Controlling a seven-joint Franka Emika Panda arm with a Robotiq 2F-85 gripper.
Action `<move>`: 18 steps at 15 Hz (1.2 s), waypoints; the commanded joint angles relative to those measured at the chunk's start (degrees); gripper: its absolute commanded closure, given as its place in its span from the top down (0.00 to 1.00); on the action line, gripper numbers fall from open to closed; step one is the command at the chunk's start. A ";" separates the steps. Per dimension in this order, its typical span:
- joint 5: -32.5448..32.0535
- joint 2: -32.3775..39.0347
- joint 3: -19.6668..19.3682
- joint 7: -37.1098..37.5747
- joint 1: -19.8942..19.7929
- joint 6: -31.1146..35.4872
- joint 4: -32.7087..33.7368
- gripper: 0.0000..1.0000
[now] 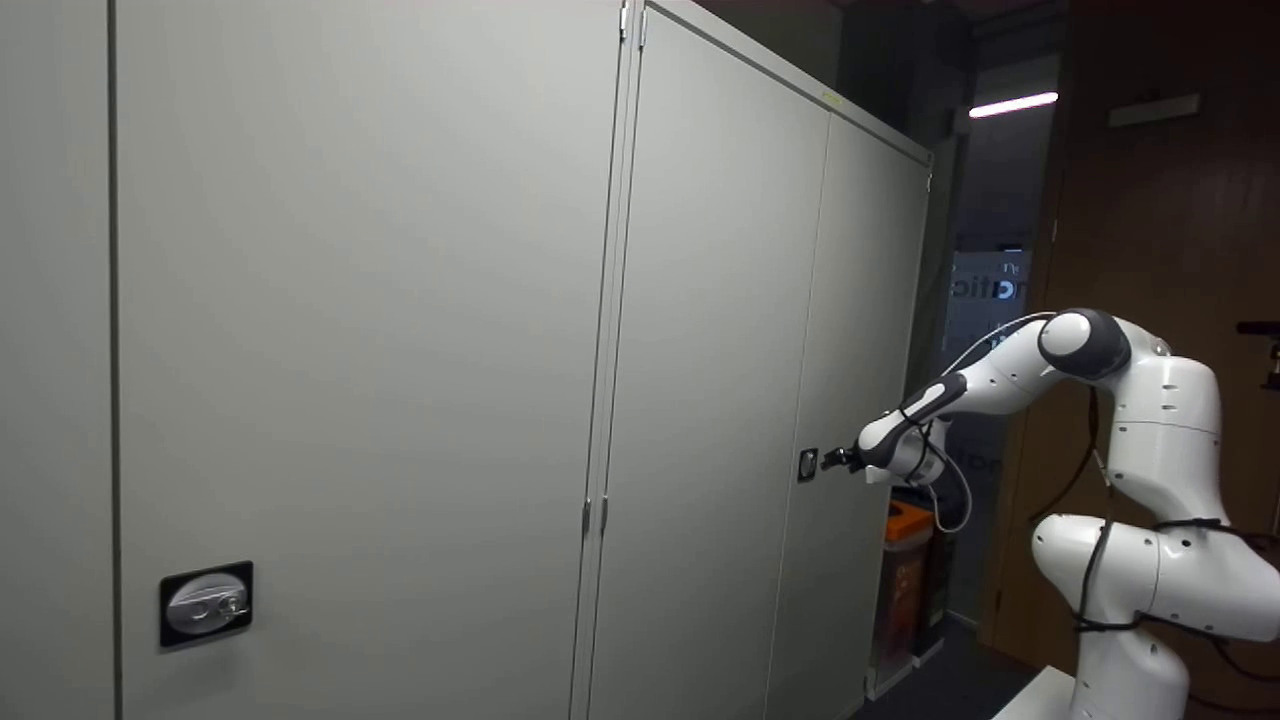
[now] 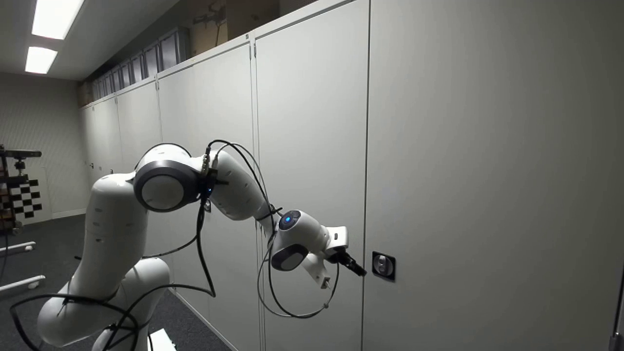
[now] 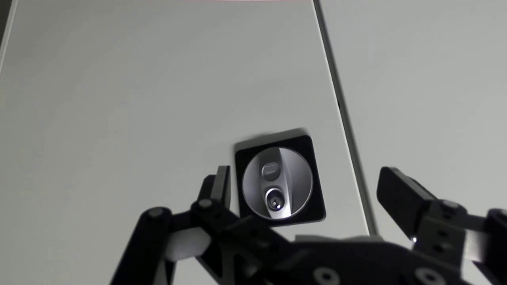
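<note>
My gripper [image 3: 304, 180] is open and empty, its two black fingers spread wide in the wrist view. Between them, nearer the left finger, shows a round silver turn handle [image 3: 277, 183] with a keyhole, set in a black square plate. The handle sits on a light grey cabinet door [image 3: 138, 99], just beside the dark seam between two doors. In the exterior views the gripper [image 1: 835, 459] [image 2: 358, 270] is close to the handle, which also shows there [image 1: 808, 465] [image 2: 384, 266]. A small gap appears between them. Both doors at the seam look closed.
A row of tall cabinets [image 2: 312, 122] runs along the wall. Another handle [image 1: 206, 604] is on a nearer cabinet. An orange-topped bin [image 1: 907, 520] stands past the cabinet end. Loose cables [image 2: 292, 314] hang from the arm. A checkerboard [image 2: 25, 199] is on a stand.
</note>
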 commanded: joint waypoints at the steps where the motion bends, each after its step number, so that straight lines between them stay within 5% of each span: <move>1: 4.24 12.56 2.69 4.36 -3.17 -3.39 -6.36 1.00; 7: 8.29 23.41 5.78 4.76 -3.56 -18.29 -6.54 1.00; 15: 27.99 40.21 -8.18 -9.41 12.02 -43.97 -6.73 1.00; 18: 32.40 49.72 -9.69 -13.65 10.43 -55.65 -8.04 1.00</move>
